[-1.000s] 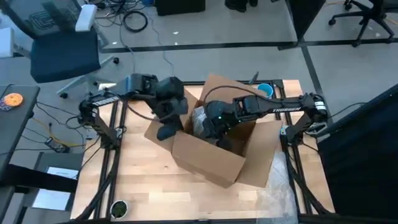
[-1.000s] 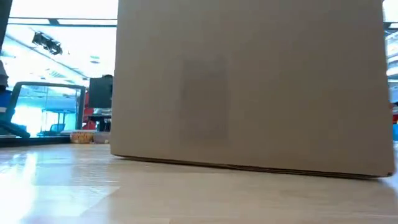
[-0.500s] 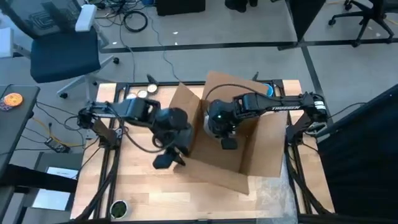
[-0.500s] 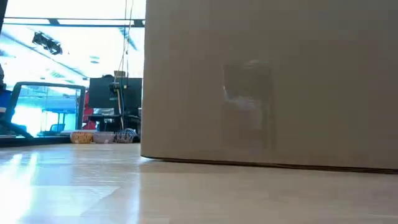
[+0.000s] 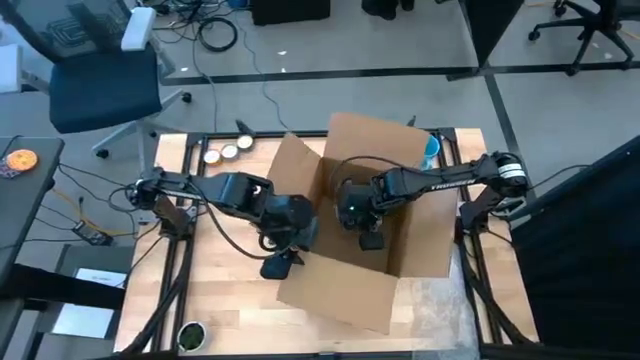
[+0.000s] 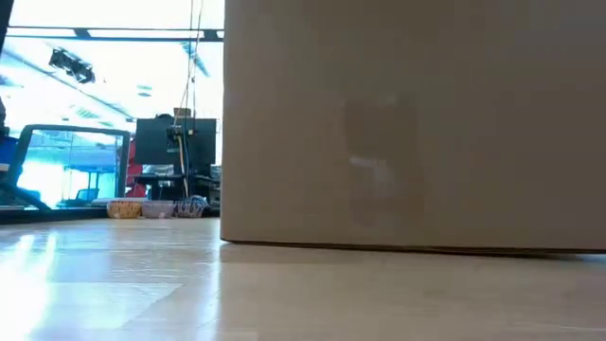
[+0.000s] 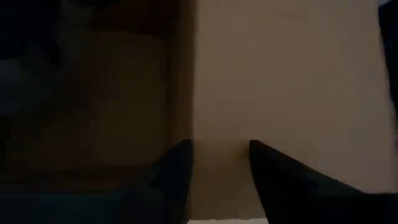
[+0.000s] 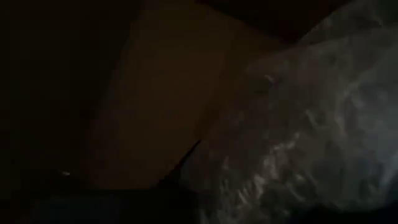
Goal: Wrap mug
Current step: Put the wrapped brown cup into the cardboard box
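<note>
R gripper [image 5: 367, 236] sits down inside the open brown cardboard box [image 5: 345, 295], around the middle of the box's opening; whether its fingers are parted or closed can't be told, since the high view only shows the dark wrist and its own cam doesn't show the fingers. R wrist view is filled on the right by a crinkly clear bubble-wrap bundle [image 8: 292, 143] pressed right up to the lens, w/ the box's inner wall and floor behind it. Judgement: that bundle is the wrapped mug, lying in the box right in front of the R gripper; the mug itself isn't visible through the wrap, so its long axis can't be read.

L gripper [image 7: 219, 163] is outside the box, at its left front wall, fingers parted w/ nothing between them, tips just at the cardboard face by a vertical box edge. In the high view the L arm reaches across the light wooden table [image 5: 215, 310] to that wall.

Key relation: the bundle is inside the box on the R gripper's side; the L gripper has a cardboard wall between it and the bundle, so R is far nearer. Wrapping looks done; what's left is prob. settling the bundle in the box while L steadies the wall

Beyond: blue cup [image 5: 430, 152] at the far edge behind the box flap; low view shows the box's plain outer side, w/ bowls, a monitor and the room at left
</note>
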Robot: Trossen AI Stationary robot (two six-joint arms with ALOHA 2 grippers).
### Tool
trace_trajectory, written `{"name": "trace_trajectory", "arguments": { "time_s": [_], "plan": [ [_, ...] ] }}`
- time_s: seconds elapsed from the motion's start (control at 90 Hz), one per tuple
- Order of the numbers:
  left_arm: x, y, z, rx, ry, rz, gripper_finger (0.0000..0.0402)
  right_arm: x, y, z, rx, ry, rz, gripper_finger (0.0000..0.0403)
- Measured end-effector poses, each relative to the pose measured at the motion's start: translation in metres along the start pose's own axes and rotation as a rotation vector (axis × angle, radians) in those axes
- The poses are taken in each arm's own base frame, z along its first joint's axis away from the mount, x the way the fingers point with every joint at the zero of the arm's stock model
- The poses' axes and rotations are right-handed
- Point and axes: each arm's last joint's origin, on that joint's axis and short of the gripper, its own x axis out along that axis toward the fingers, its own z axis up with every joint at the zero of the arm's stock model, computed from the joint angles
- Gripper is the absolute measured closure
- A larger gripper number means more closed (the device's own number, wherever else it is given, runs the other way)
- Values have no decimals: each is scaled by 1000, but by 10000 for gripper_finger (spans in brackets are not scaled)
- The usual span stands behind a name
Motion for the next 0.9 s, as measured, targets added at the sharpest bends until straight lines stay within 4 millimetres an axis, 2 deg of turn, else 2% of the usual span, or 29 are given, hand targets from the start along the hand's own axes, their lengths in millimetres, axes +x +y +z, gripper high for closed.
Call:
{"name": "trace_trajectory", "arguments": {
  "time_s": [0.156,0.367,0.5,0.667,0.9],
  "plan": [
    [-1,7,-8,8,73,167,254,6,12,4,-116,-54,-21,383],
    [-3,19,-9,57,93,369,254,14,10,2,-72,-85,-3,375],
    [-5,30,-10,49,108,444,254,26,5,-9,14,-35,10,347],
    [-6,34,-9,39,108,461,254,37,-9,-22,153,16,-15,311],
    [-6,34,-9,38,104,461,254,32,-14,-16,185,-13,2,227]
  ]
}}
